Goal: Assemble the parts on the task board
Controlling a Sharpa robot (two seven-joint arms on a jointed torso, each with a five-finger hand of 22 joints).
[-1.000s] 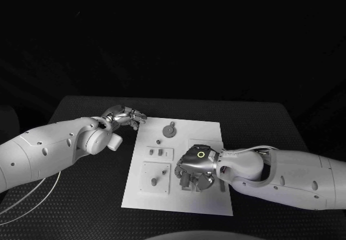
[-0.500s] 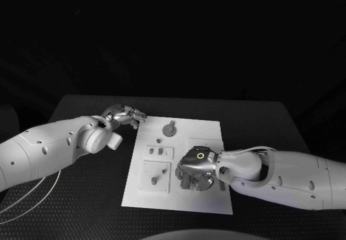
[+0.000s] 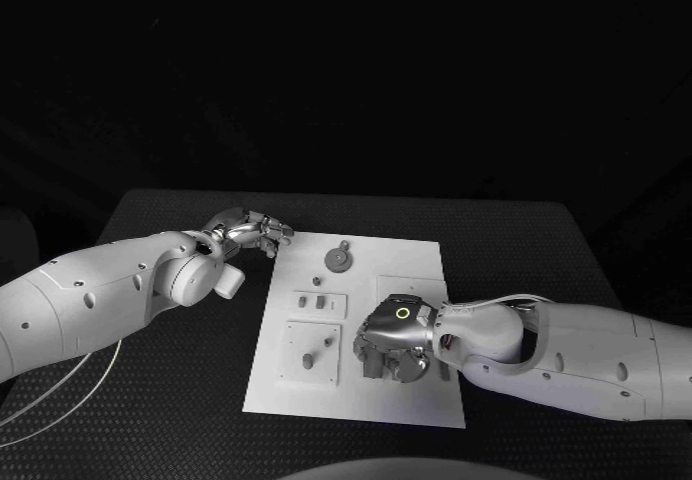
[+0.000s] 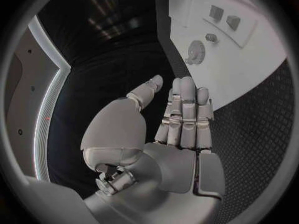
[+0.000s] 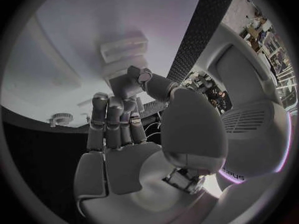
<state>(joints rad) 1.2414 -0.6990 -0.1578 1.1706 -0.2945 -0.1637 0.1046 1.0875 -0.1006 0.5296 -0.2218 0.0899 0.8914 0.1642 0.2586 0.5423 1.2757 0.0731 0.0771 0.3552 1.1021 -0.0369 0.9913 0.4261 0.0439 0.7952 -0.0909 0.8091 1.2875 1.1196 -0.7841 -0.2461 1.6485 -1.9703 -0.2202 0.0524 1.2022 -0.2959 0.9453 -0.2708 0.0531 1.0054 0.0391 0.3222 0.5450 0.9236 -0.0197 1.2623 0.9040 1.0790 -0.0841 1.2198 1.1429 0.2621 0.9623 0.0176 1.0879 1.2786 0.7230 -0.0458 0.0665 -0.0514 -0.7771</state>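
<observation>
My right hand (image 3: 389, 340) hung low over the task board (image 3: 411, 260), at about five o'clock on the white plate, palm down. Its fingers (image 5: 112, 119) lay straight and side by side in the right wrist view, the thumb bent across toward them. Whether anything sat pinched under that hand, I could not tell; the palm hid the spot in the head view.

Under and just beyond those fingertips, in the right wrist view, stood a small raised block (image 5: 124, 52) on the plate. A round gear-like part (image 3: 338, 260) lay at eleven o'clock on the board, well apart from my right hand. Two small upright parts (image 3: 310, 301) stood near nine o'clock, just beside that hand's knuckle side. A square inset plate (image 3: 307, 353) with pegs sat at seven o'clock.

My left hand (image 3: 248, 233) hovered over the black counter (image 3: 173, 400) just off the board's ten o'clock corner, holding nothing. Its fingers (image 4: 186, 114) were extended together, thumb apart, pointing toward the round part (image 4: 195, 52).
</observation>
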